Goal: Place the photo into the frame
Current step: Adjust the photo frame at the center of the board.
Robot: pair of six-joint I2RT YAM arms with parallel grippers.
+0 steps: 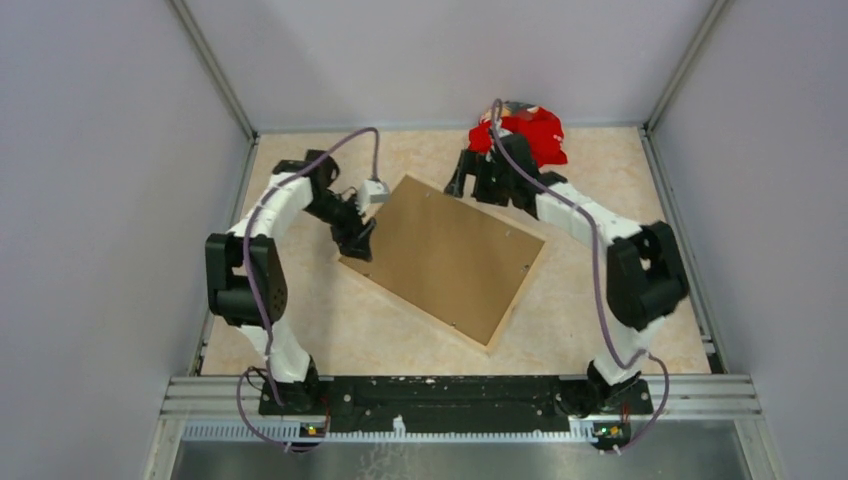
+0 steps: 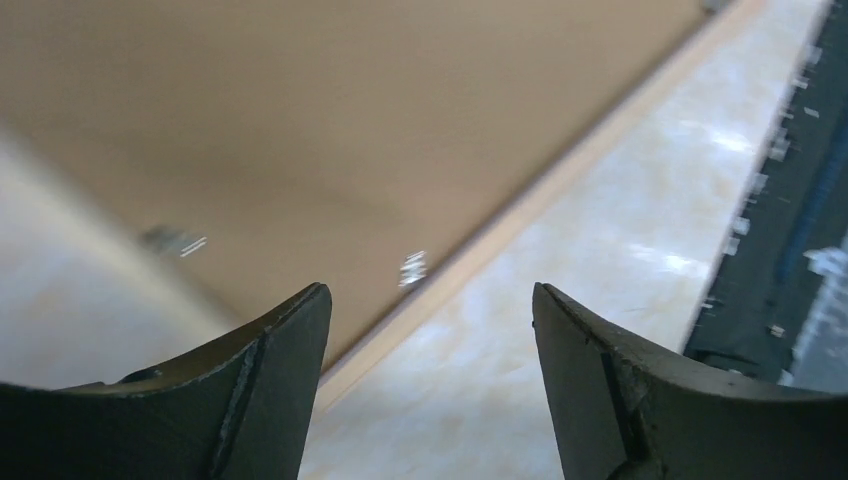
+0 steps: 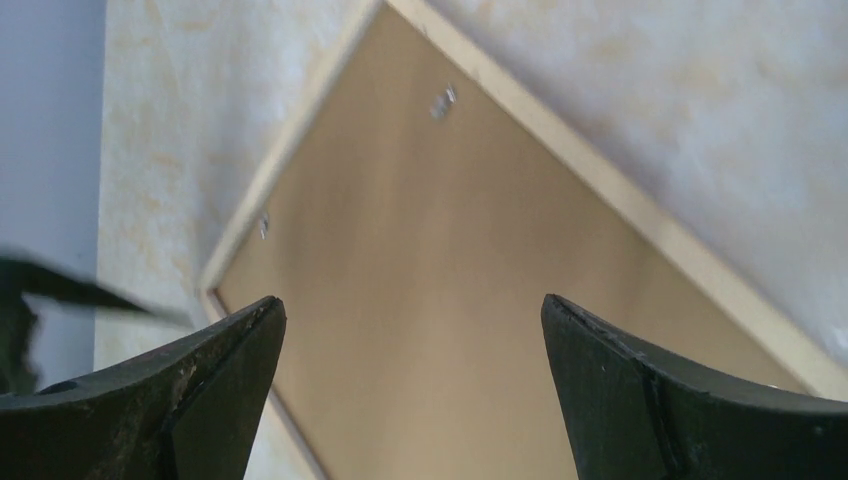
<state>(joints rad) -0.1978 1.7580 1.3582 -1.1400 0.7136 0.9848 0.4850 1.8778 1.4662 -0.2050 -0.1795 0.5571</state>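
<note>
One frame (image 3: 700, 266) lying back-up — one brown board (image 1: 445, 255) seemingly inside.

The frame (image 1: 519, 296) lies flat on the table (image 1: 400, 335), at the middle of the top view, turned so that its corners point to upper centre, right, lower centre and left. The board (image 1: 445, 255) sits inside it, within the rails. The left gripper (image 1: 362, 238) is over the frame's left corner, left of centre. In the left wrist view the board fills the upper left and the table the lower right. The right gripper (image 1: 470, 185) is just beyond the frame's upper right side, above centre. A cloth (image 1: 535, 135) lies behind it at the table's far edge. The arm bases stand on the rail (image 1: 440, 395) along the bottom, one towards each end.
</note>
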